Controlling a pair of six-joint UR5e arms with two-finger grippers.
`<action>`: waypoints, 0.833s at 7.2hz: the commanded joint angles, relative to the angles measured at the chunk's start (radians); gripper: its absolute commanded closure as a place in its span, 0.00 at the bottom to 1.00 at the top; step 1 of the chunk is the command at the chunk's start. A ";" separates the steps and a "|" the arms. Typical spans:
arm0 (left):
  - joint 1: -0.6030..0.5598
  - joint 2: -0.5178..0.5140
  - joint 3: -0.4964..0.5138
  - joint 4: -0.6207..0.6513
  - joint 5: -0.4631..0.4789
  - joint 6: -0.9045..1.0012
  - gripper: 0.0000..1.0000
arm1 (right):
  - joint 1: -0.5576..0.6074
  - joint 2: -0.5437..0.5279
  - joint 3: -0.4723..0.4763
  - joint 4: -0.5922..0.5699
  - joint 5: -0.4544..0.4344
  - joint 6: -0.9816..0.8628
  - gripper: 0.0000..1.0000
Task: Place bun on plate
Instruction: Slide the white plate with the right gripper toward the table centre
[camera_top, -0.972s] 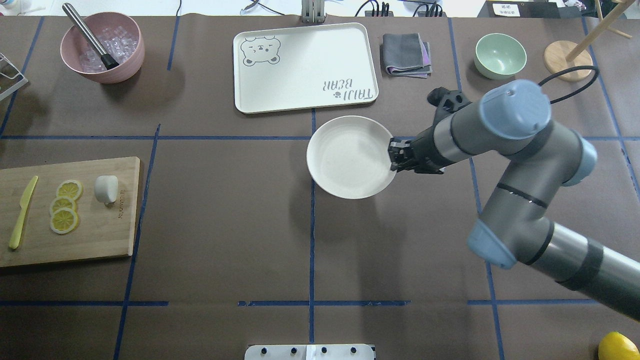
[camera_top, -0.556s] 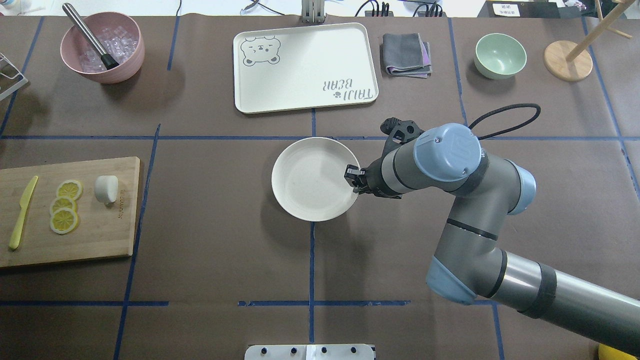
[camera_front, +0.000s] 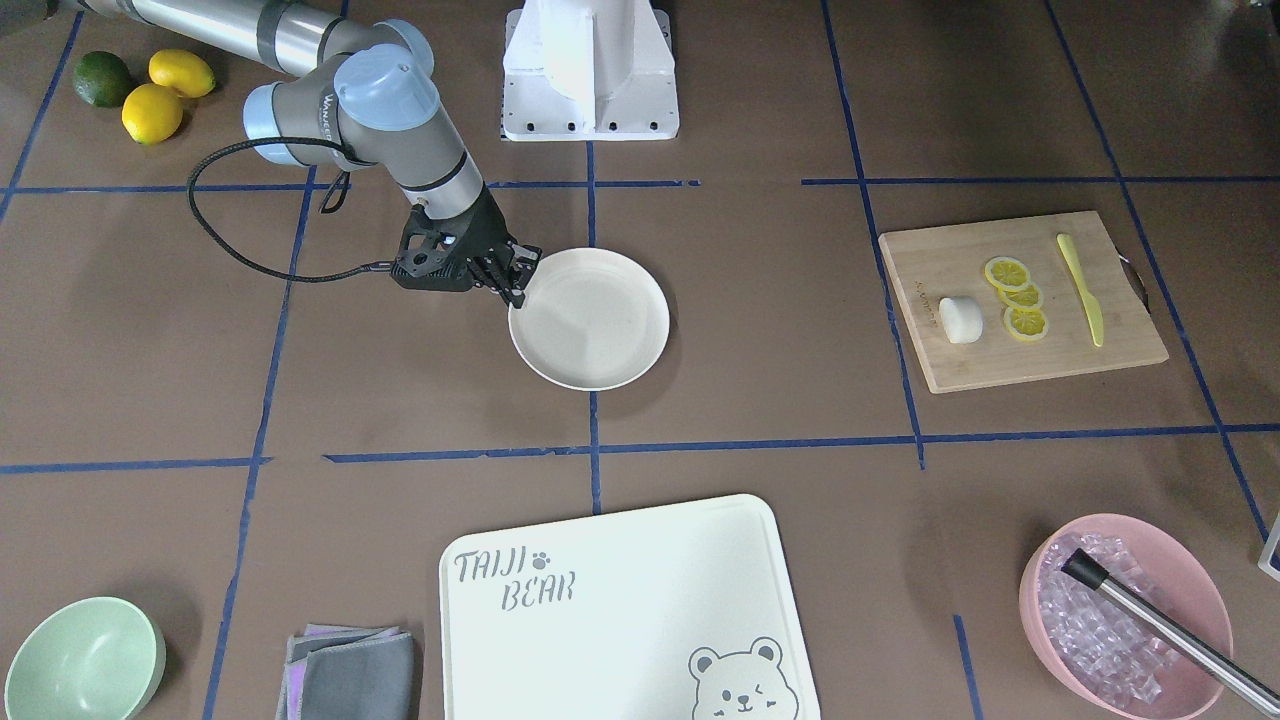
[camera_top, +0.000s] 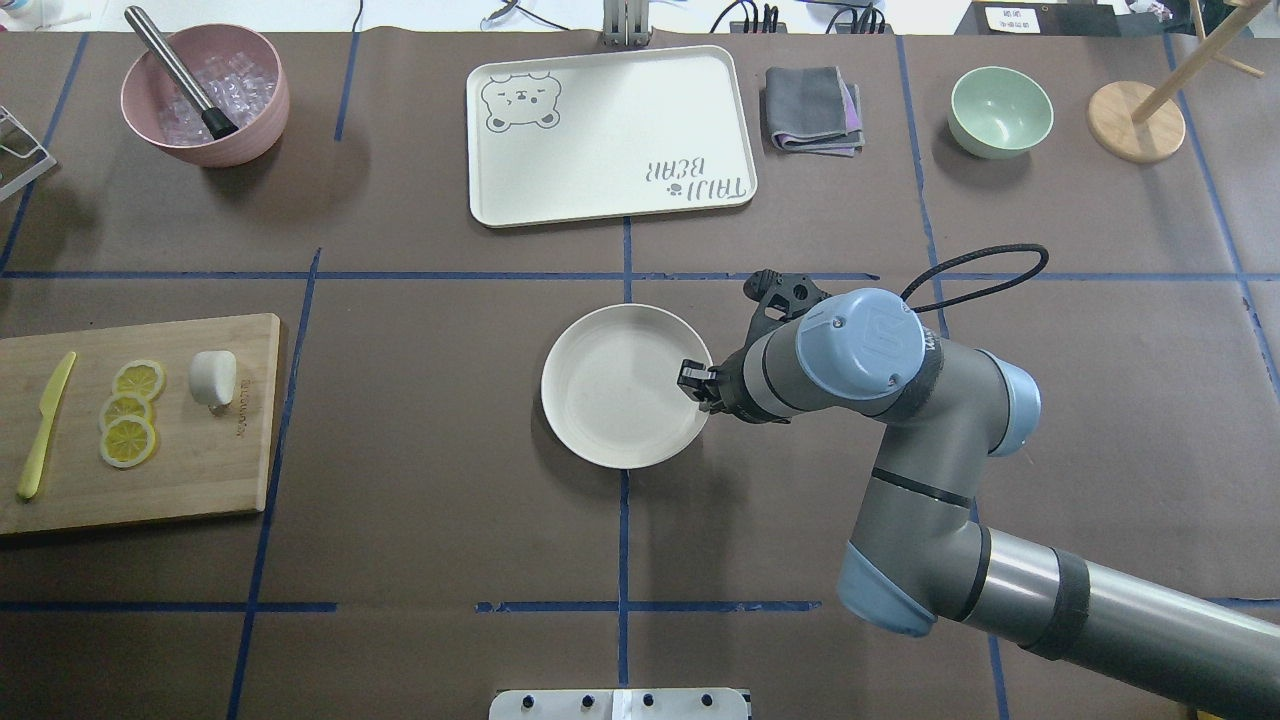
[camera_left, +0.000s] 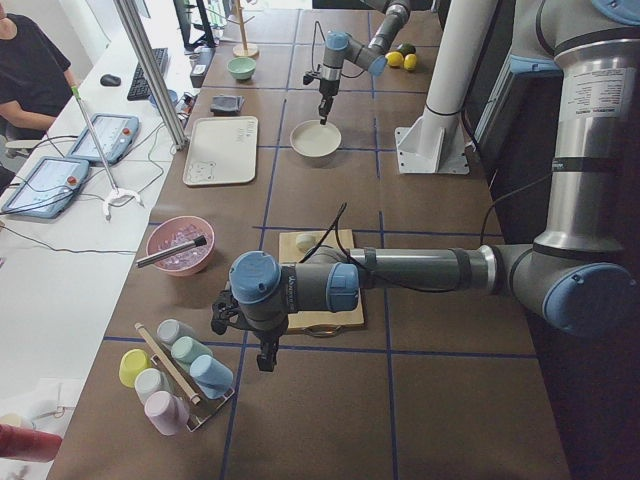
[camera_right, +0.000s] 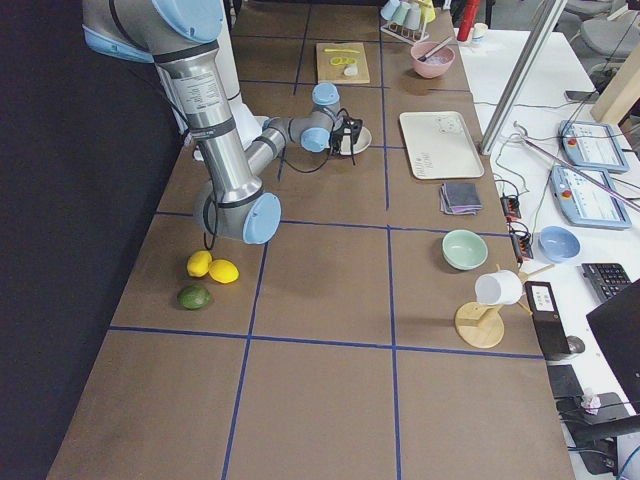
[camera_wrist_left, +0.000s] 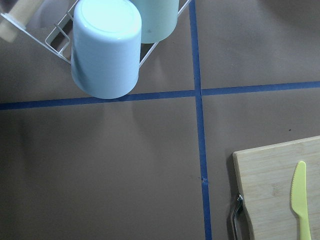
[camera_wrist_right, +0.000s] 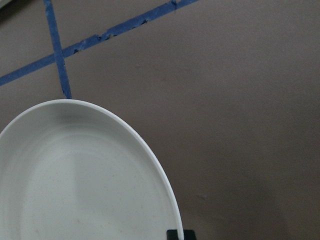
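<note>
On the cutting board, well apart at 9 o'clock from the plate in the overhead view, the bun lies nearer my left gripper, whose opening I cannot tell, while my right gripper pinches the plate's 3 o'clock rim.

Bench far edge: pink ice bowl w/ metal rod, bear tray, folded grey cloth, mint bowl; wood board at left w/ 3 lemon slices + yellow knife.
</note>
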 joint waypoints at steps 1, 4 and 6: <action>0.000 0.000 0.000 0.000 0.000 0.000 0.00 | -0.005 0.000 -0.005 0.001 -0.007 0.002 0.08; 0.002 -0.005 -0.012 -0.003 0.000 0.000 0.00 | 0.050 0.003 0.019 -0.002 0.019 0.000 0.00; 0.027 -0.005 -0.070 -0.003 0.003 -0.053 0.00 | 0.108 -0.004 0.111 -0.195 0.068 -0.029 0.00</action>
